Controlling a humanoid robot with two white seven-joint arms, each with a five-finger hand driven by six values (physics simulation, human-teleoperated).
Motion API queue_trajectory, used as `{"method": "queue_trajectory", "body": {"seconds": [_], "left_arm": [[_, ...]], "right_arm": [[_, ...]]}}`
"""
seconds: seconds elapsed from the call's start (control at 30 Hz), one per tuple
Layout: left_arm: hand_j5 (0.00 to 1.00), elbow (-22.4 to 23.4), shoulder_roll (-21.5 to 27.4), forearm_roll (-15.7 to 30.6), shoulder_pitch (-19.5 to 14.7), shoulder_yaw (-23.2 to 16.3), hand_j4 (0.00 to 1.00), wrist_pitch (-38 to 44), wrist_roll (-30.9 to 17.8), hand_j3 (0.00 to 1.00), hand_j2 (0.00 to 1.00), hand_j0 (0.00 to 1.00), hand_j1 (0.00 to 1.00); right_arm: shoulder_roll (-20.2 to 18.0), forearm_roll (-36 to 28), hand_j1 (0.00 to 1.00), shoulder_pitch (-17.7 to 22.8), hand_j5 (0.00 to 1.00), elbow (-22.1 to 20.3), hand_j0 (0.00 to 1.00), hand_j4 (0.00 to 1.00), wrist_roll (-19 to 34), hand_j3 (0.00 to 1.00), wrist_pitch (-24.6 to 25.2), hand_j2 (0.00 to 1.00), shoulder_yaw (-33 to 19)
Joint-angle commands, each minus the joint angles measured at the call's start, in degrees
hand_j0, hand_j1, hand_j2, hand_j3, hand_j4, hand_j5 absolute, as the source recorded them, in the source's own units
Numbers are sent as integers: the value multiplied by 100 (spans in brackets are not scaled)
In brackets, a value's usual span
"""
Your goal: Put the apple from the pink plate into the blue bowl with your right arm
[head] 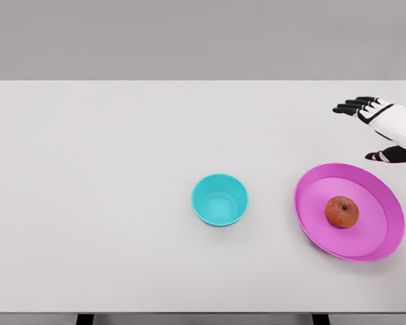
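**Entry: right hand staged behind the plate, apple not yet taken**

Nearest to me, the round red-orange apple (342, 212) sat on the shallow glossy pink plate (318, 189), near the plate's centre, stem dimple up. Nothing touched it. It rested on the flat floor of the plate, clear of the raised rim, so I judged a grasp from above would meet no obstruction.

Left of the plate, apart from it with bare table between, stood the small round turquoise-blue bowl (220, 199), upright and holding nothing. The goal lay on the side away from my arm, so I judged the carry would be a short sideways pass over the left rim of the plate.

Both rested on the wide flat white tabletop (108, 203).

Farthest back, my white-and-black right hand (382, 128) showed at the right edge, beyond the plate's far rim. Its dark fingers (352, 106) were stretched out and spread leftward, thumb held lower, gripping nothing. I read this as a pre-reach pose: open wide enough for the apple, and kept off the plate so as not to nudge it. My left arm did not appear.
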Motion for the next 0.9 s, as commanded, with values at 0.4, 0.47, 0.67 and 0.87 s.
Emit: {"method": "queue_trajectory", "body": {"seconds": [0.4,0.47,0.67,0.87], "left_arm": [[100,7,1,0,0,0,100,0,-1,100,100,100,100],[100,-2,1,0,0,0,100,0,-1,100,100,100,100],[100,7,1,0,0,0,100,0,-1,100,100,100,100],[100,-2,1,0,0,0,100,0,-1,100,100,100,100]], "right_arm": [[-1032,-311,100,360,100,-1645,100,100,2140,100,3,100,-70],[-1032,-355,100,360,100,-1645,100,100,2658,100,3,100,-79],[-1093,-355,100,509,100,-1645,100,100,3004,100,3,100,-61],[-830,-294,100,563,100,-1276,100,100,3004,100,3,100,-17]]}}
